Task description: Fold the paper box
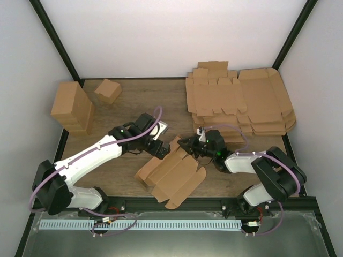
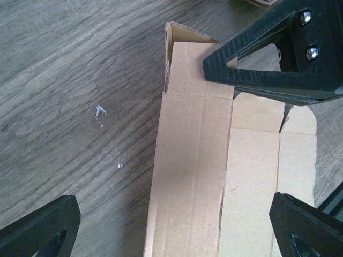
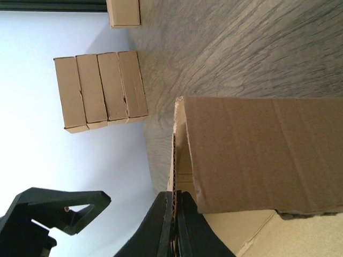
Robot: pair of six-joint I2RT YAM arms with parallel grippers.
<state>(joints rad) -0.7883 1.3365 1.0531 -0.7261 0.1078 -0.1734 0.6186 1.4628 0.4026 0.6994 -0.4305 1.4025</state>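
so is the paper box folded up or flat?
Partly folded. The paper box has one wall raised, the right pincer pinching an edge, and other flaps spread flat.

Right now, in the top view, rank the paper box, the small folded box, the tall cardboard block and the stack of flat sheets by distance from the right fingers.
1. paper box, centre front, clamped in the fingers of the right gripper.
2. stack of flat sheets, back right.
3. small folded box, back left.
4. tall cardboard block, far left.
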